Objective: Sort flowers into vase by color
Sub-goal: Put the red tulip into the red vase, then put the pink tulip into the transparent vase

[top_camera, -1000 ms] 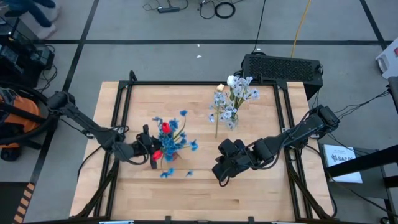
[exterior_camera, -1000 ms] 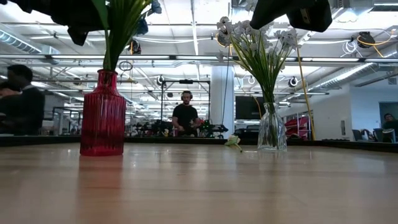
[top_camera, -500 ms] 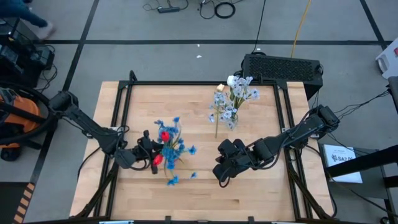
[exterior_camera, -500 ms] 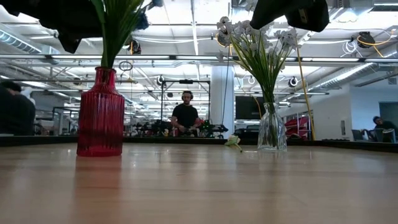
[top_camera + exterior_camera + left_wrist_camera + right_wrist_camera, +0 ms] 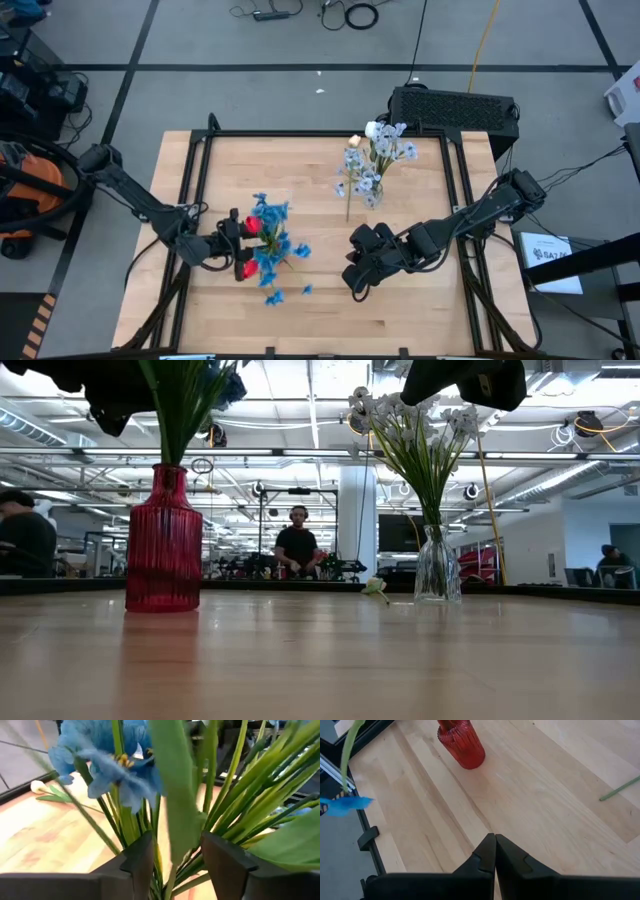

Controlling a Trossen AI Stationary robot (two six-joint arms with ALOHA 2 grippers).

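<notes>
Bright blue flower cluster on long green stems (image 5: 268,243) stands in ribbed red glass vase (image 5: 163,542), table's left half; red tulips (image 5: 251,226) share it. Left gripper (image 5: 172,857) at stems, fingers spread, stems loose between them: looks like release. Right gripper (image 5: 494,855) clenched, empty, hovering mid-table. Pale bluish-white sprays (image 5: 372,160) in clear glass vase (image 5: 436,568), far side. Light wood tabletop (image 5: 420,300), black frame; open workshop behind, person standing.

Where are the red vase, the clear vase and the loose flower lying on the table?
red vase (image 5: 164,550): low view, ribbed body.
clear vase (image 5: 437,572): low view, glass body.
loose flower (image 5: 376,587): low view, pale head.
</notes>
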